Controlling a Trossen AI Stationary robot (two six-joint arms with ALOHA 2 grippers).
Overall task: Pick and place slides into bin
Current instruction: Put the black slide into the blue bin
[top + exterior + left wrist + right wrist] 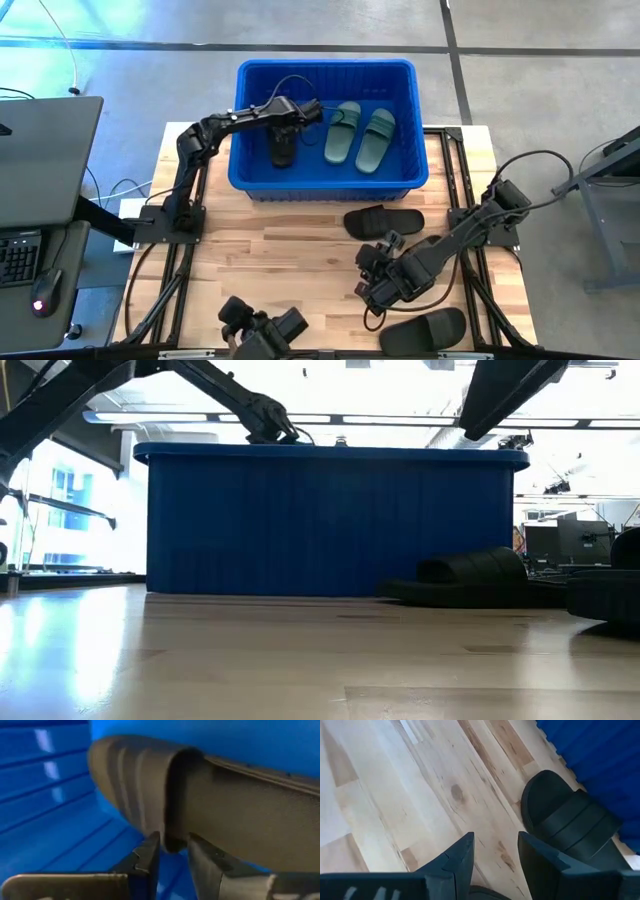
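Left gripper [300, 112] inside blue bin [322, 69], fingers parting from released black slide [283, 146], green pair [360, 135] beside it, right gripper [492, 857] released over table [290, 245] near another black slide [384, 220]

Table [300, 250]: pale butcher-block wood in jointed strips, visible grain and knots, a smooth low-sheen finish that mirrors light in the low view. Bin [330, 178]: bright blue moulded plastic — ribbed walls, slightly glossy. Black slides [570, 820]: matt rubber, with shallow grooves across the strap. Green slides [360, 135]: matt sage rubber. Left gripper [170, 857] fingers [145, 862] — dark, matt, hard plastic-like surface.
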